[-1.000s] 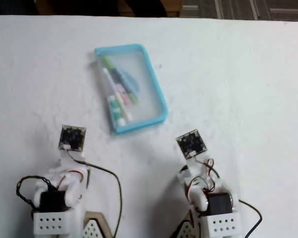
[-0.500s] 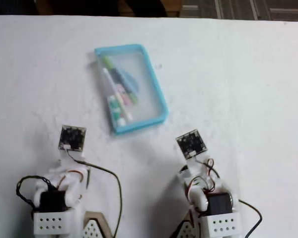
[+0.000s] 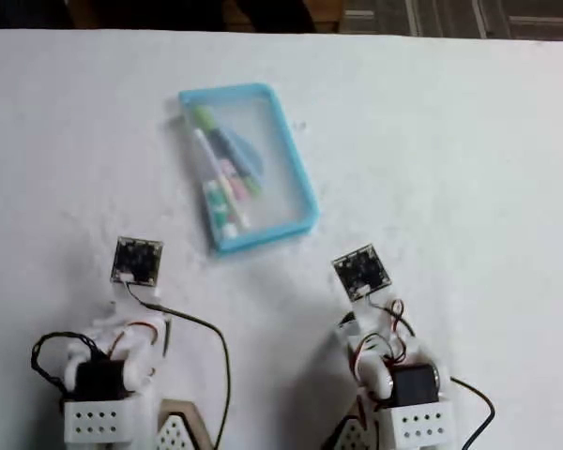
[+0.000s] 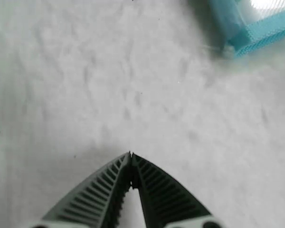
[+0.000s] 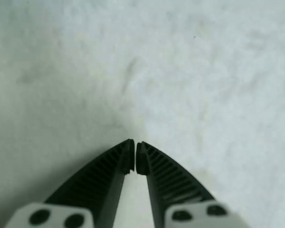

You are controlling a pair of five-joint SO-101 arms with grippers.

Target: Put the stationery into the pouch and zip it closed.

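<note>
A clear pouch with a light blue border [image 3: 248, 167] lies flat on the white table, a little left of centre. Several pens and markers [image 3: 223, 176] show through its clear face. One blue corner of the pouch [image 4: 256, 26] appears in the left wrist view. Both arms sit folded at the near edge, well short of the pouch. My left gripper [image 4: 131, 157] is shut with nothing in it, its tips over bare cloth. My right gripper [image 5: 134, 146] is likewise shut and holds nothing.
The white cloth [image 3: 432, 169] covers the whole table. A dark cable [image 3: 205, 328] loops from the left arm's base. The far table edge [image 3: 375, 34] runs along the back, with dark floor beyond.
</note>
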